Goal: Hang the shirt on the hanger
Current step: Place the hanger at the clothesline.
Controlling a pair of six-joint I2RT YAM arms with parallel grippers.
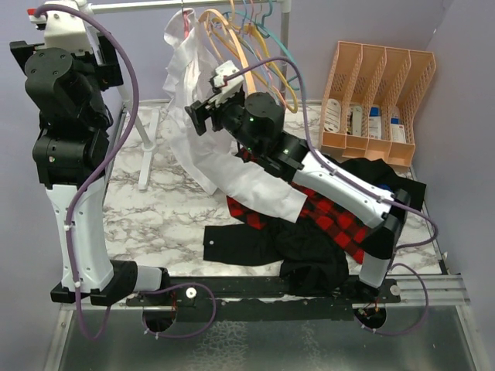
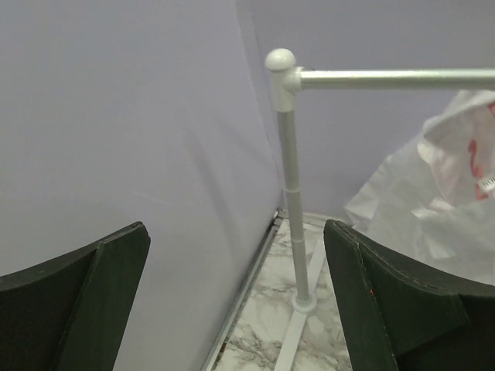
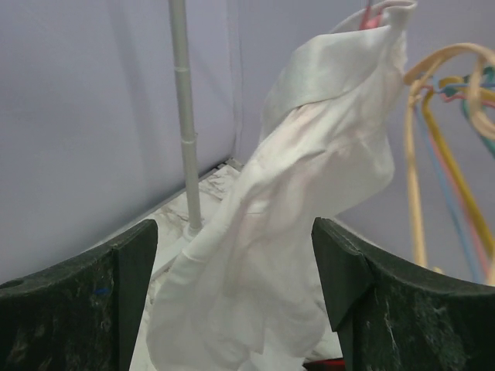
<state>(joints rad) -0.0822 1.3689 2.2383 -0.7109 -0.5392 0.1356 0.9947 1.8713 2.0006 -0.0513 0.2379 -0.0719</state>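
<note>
The shirt point(image 1: 203, 151) is white, thin and heavily crumpled. Its collar end hangs high at the rack's rail point(image 1: 147, 6), and the body drops in loose folds to the marble table point(image 1: 155, 209). Its lower part spreads out there and overlaps the edge of a red-and-black plaid shirt point(image 1: 332, 218). In the right wrist view a sliver of the pink hanger point(image 3: 370, 15) shows at the top of the collar, and a faint pink tint comes through the cloth below it.

The right gripper point(image 3: 232, 305) faces the hanging shirt with its jaws wide apart. The fabric shows between them, but nothing is clamped. Just to the right of the shirt, peach hangers point(image 1: 232, 46) and a teal hanger point(image 1: 272, 42) hang on the same rail. A black garment point(image 1: 263, 243) lies at the near side of the table, and a peach file organizer point(image 1: 379, 100) stands at the far right.

The left gripper point(image 2: 240, 301) is raised at the far left with its jaws fully spread and empty, looking toward the rack's upright pole point(image 2: 290, 162).
</note>
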